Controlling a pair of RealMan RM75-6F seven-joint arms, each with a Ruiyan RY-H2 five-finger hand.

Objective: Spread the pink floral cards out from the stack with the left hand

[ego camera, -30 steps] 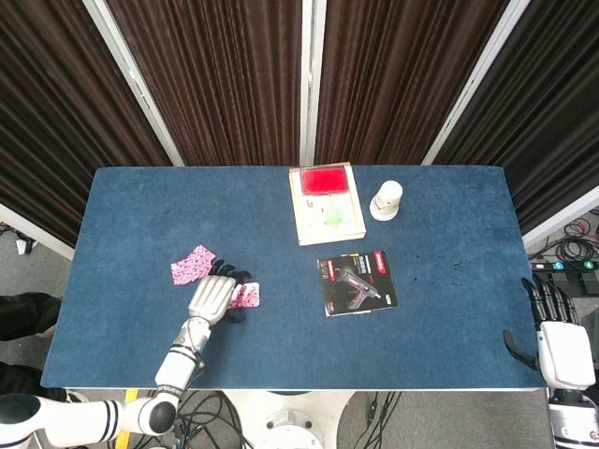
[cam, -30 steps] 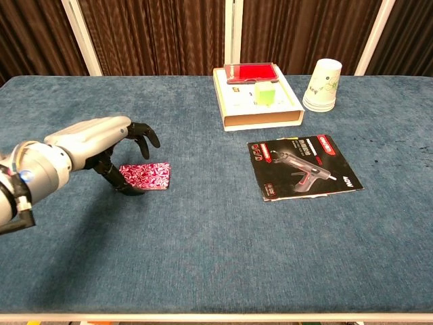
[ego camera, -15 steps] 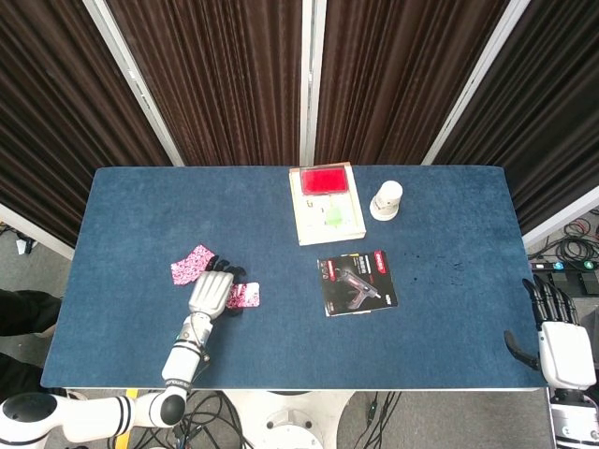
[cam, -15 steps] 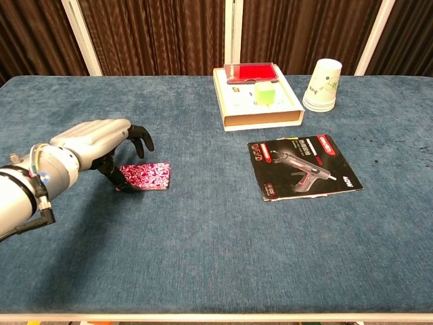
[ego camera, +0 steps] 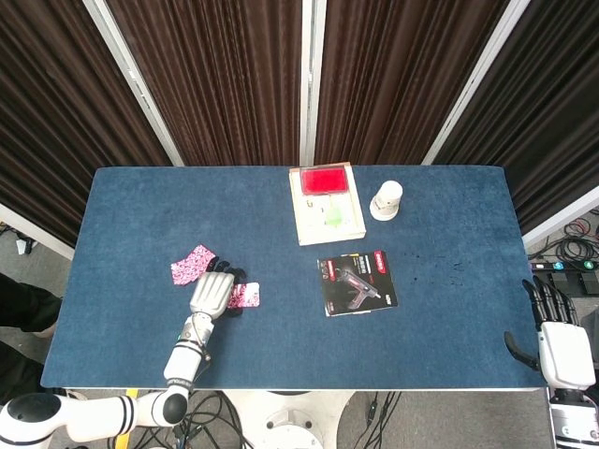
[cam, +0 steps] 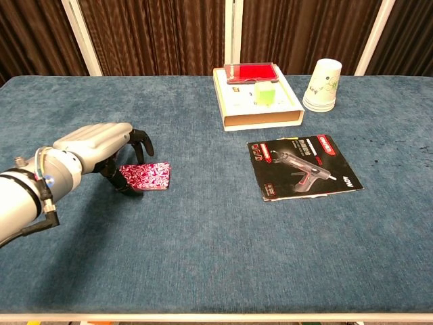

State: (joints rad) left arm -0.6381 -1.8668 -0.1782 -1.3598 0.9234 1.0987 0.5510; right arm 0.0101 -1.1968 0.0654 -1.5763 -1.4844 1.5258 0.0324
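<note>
Mid-spread now: left hand (ego camera: 211, 294) arches over the pink floral cards (cam: 147, 176) near the table's (ego camera: 449, 309) front-left, dark fingertips (cam: 140, 141) curled down at the stack's left edge; real contact can't be told. Some cards (ego camera: 194, 263) already lie apart, up-left. Next probably needs a light downward press and sideways drag. Right hand (ego camera: 559, 337) hangs off the table edge, fingers loose, holding nothing.

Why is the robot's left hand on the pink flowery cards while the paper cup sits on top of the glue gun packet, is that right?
Not quite. The left hand is on the pink flowery cards, but the paper cup stands on the blue table, beside the open box and apart from the glue gun packet. The chest view shows this.
</note>
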